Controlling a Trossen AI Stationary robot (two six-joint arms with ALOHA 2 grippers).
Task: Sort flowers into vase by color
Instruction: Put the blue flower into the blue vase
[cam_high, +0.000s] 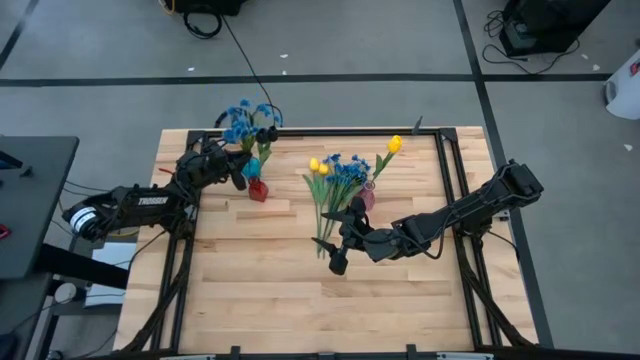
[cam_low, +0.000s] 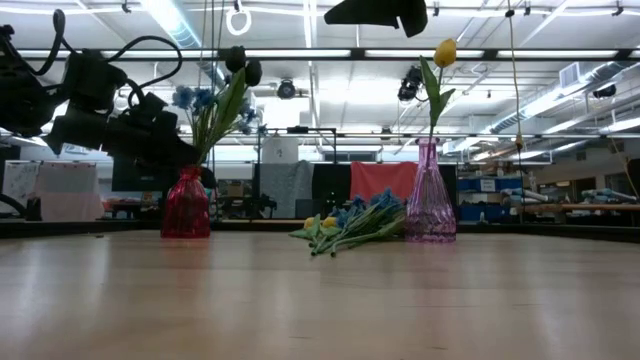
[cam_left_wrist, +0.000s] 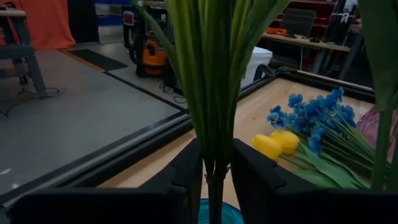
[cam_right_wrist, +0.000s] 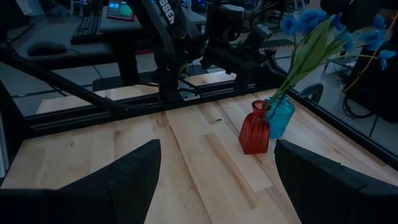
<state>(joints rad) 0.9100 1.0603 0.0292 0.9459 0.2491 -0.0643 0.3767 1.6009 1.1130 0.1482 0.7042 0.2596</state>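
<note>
High view shows a pale wooden desk framed in black rails, standing on a grey floor crossed by dark tape lines and cables; the low view looks across the planks into a workshop hall with long ceiling lights. Near the desk's far left part stand a red vase and, touching it on the far side, a teal vase; which of the two carries the blue blossoms I cannot tell for every stem, though green stems rise from the teal one. Near the middle of the far edge stands a pink vase with one yellow tulip upright in it. Just beside it, toward the desk's centre, loose flowers lie flat: blue clusters and yellow tulips with stems pointing toward the near edge. The left hand reaches in from the left edge and hangs over the teal vase, its fingers pinching the green stems low down. The right hand stretches in from the right edge, high over the desk's centre near the loose stem ends, with fingers spread wide and nothing between them.
</note>
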